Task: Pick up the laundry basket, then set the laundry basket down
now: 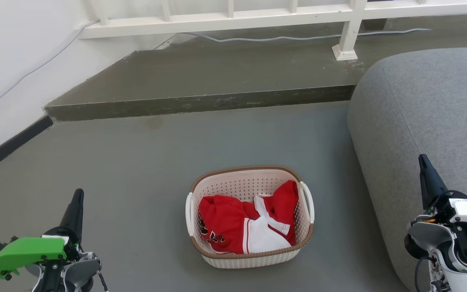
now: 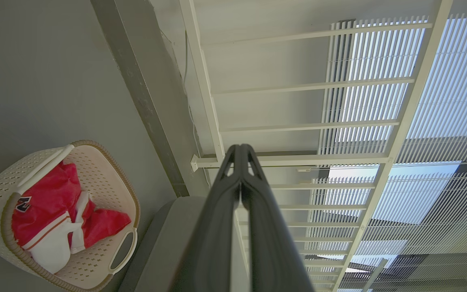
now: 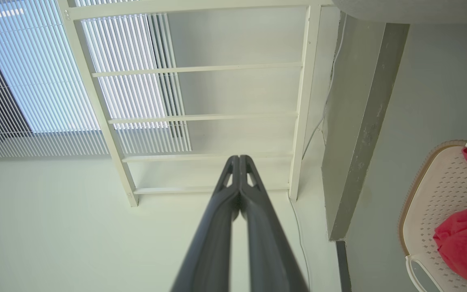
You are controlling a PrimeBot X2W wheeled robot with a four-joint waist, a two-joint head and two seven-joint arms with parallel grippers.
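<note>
Laundry basket (image 1: 253, 260): set on the floor (image 1: 136, 182), red-and-white clothing (image 1: 237, 227) held inside.
Left end effector (image 1: 78, 198): clenched, nothing grasped.
Right end effector (image 1: 425, 167): clenched, nothing grasped.

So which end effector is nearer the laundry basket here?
Left, only narrowly. The left end effector hangs left of the laundry basket; the right end effector sits right of it, by the grey sofa. Neither touches it.

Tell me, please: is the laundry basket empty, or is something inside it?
Not empty: the laundry basket holds a crumpled red and white garment.
</note>
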